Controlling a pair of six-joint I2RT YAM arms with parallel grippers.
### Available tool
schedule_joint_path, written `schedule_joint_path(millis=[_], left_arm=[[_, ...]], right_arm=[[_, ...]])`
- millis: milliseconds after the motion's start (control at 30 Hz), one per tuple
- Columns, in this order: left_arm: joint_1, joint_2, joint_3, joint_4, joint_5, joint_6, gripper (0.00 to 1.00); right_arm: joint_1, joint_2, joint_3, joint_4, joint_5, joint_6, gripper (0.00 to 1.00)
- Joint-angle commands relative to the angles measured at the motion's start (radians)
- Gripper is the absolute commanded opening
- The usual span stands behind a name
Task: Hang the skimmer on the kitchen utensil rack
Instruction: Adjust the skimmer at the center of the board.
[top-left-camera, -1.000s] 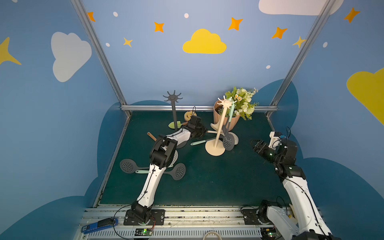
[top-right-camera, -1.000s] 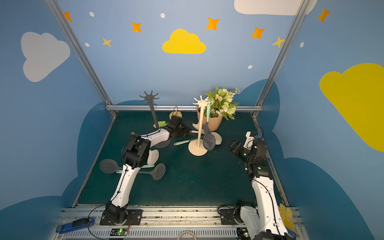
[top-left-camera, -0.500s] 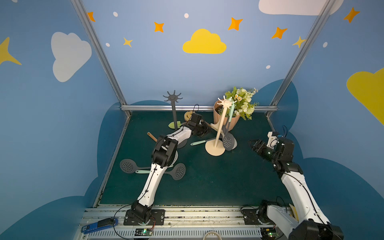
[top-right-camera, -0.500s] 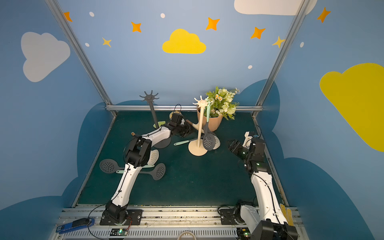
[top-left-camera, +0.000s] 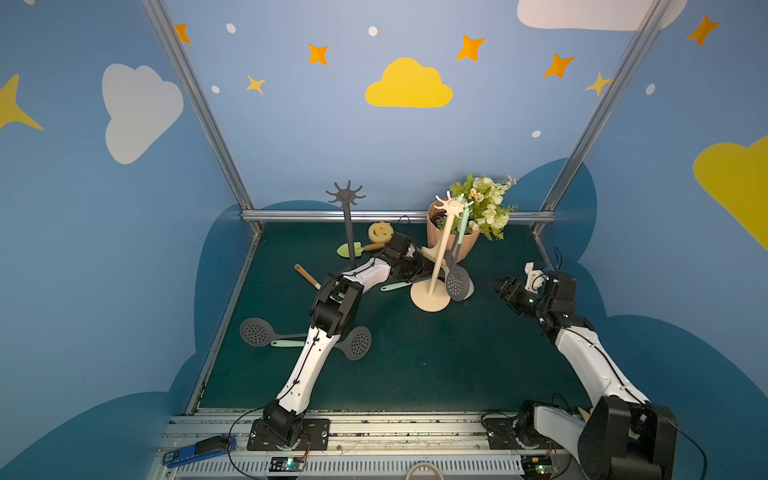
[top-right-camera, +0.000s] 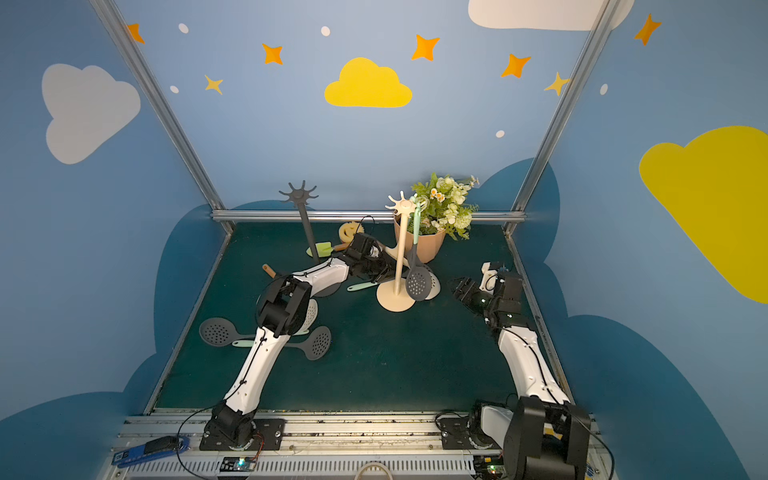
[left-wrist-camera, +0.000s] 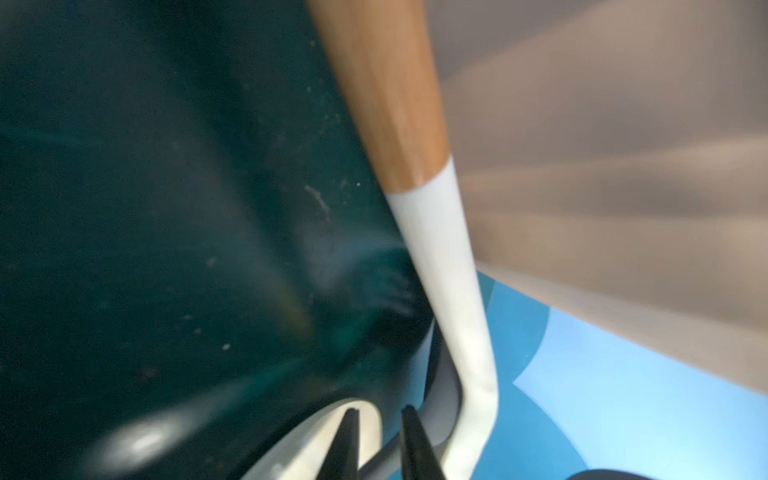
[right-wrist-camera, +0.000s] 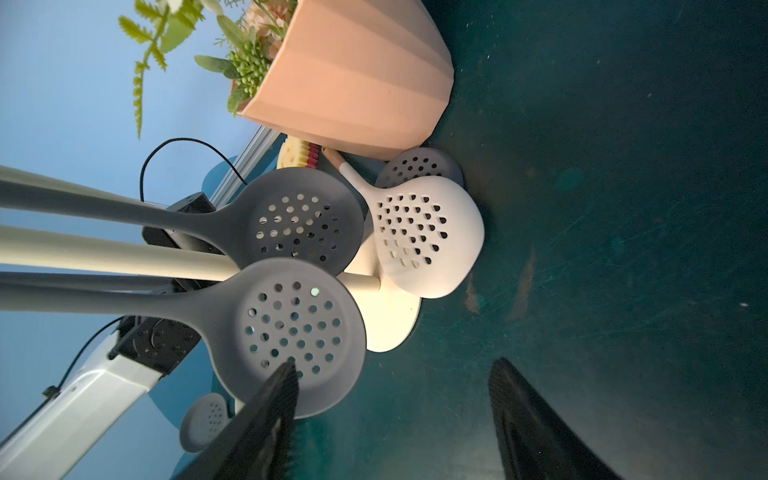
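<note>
Beside the rack (top-left-camera: 430, 300), left pincer (left-wrist-camera: 378, 411) has moved in, jaws slightly apart on nothing; white skimmer (right-wrist-camera: 424, 237) lies at the rack's foot, unclamped: grasp pending. Right pincer (right-wrist-camera: 395, 363) gapes, empty.

White wood-handled skimmer (right-wrist-camera: 424, 237) rests against beige rack (right-wrist-camera: 390, 324); rack upright.

Left arm (top-left-camera: 307, 365) and right arm (top-left-camera: 590, 361), a matched pair: glossy white shells, chunky black joints, a thin black cable tracing each link. At the front rail (top-left-camera: 415, 428), black base plates with silver screws. Far from the rail, a green light on the right wrist.
</note>
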Motion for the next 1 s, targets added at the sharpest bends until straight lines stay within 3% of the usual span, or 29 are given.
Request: schedule_joint_path(millis=[0,133,267,733,967], left_arm=[[0.012,-0.065,-0.033,-0.045,-0.009,0.050,0.33],[0.018,-0.135,-0.072,-0.088,-0.054,0.091,0.55],[0.025,-0.211,-0.105,-0.147,-0.082,0.153,0.66],[0.051,-0.551,-0.330,-0.376,-0.213,0.366,0.74],[0.054,-0.735,-0.522,-0.333,-0.248,0.402,0.77]], right_arm=[[0.013,0.064,-0.014,0.125,-0.068,0.095,0.71],[0.033,0.141,-0.018,0.221,-0.075,0.198,0.71],[0.039,0.221,-0.019,0.313,-0.079,0.290,0.71],[0.059,0.477,-0.111,0.584,-0.061,0.517,0.72],[0.105,0.597,-0.141,0.796,-0.022,0.653,0.72]])
